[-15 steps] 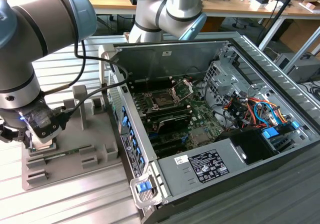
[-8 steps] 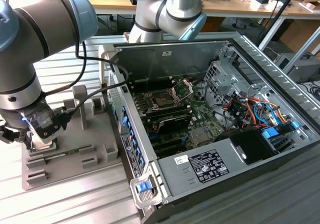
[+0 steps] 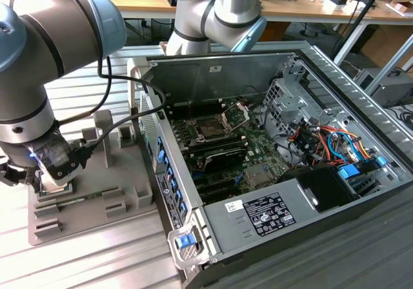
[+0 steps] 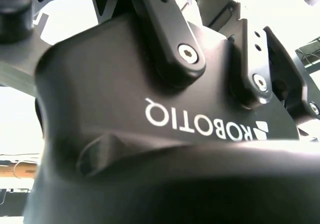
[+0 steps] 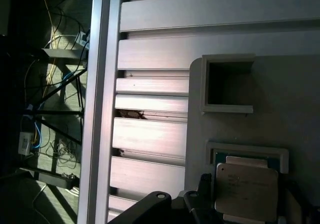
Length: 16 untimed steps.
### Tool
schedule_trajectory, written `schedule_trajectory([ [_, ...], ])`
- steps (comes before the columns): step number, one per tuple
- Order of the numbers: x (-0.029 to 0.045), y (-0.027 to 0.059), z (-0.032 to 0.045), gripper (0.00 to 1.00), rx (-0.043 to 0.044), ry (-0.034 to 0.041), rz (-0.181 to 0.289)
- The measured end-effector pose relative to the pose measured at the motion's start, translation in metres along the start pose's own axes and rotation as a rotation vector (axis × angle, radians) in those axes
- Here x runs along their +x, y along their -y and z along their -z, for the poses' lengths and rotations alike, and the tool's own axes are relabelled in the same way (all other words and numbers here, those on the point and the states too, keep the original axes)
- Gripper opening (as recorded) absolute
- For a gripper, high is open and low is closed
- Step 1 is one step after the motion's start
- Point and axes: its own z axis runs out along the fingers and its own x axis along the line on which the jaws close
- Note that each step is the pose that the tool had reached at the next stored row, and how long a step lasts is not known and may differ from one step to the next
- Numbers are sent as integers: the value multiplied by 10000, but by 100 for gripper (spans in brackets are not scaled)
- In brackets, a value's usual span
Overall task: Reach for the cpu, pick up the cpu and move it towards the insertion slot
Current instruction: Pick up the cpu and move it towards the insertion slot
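Near the grey tray's (image 3: 111, 168) edge, the pincer (image 3: 53, 184) hangs over the cpu (image 5: 246, 191).

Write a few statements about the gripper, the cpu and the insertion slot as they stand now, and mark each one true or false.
1. The gripper is down at the grey moulded tray on the exterior view's left. True.
2. The small flat square cpu with the whitish-silver metal face sits in the insertion slot. False: in the first wrist view it is at the grey tray, close to the gripper.
3. The computer case is closed by a side panel. False: it lies open, and the green motherboard shows inside.
4. The square dark insertion slot with the shiny metal frame lies inside the case, well apart from the gripper. True.
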Motion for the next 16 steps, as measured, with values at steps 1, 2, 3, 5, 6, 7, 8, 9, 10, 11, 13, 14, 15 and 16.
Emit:
schedule_trajectory([
  [1,0,0,-2,62,0,0,1],
  [2,0,0,-2,62,1,-1,2],
  [3,0,0,-3,62,1,0,2],
  [5,0,0,-3,62,0,1,2],
  [6,0,0,-3,62,0,1,2],
  [7,0,0,-4,62,0,1,2],
  [8,0,0,-4,62,0,1,2],
  [9,0,0,-4,62,0,1,2],
  [10,0,0,-4,62,0,0,2],
  [11,0,0,-4,62,0,-1,2],
  [13,2,-1,-3,60,1,-5,-1],
  [14,1,-1,-3,55,1,-2,-1],
  [15,1,-1,-3,55,1,-1,0],
  [16,1,0,-4,55,0,-1,1],
])
